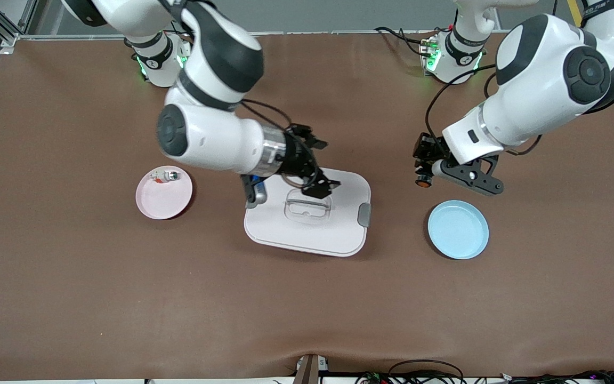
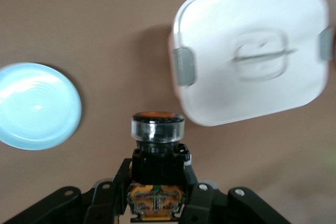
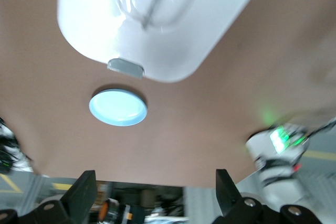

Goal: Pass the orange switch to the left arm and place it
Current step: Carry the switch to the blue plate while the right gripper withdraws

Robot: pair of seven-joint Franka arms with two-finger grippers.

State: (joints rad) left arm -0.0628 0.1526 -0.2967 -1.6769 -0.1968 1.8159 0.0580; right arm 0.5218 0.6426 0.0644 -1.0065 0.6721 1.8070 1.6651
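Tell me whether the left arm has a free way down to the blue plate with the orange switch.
Probably yes. The left claw, shut on the orange switch, hangs beside the blue plate with bare table between; the box and right claw are off toward the right arm's end.

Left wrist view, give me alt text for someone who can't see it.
The left gripper is shut on the orange switch, held with its cap pointing out over the brown table. The white box with grey clasps lies on the table, and a blue plate lies apart from it.
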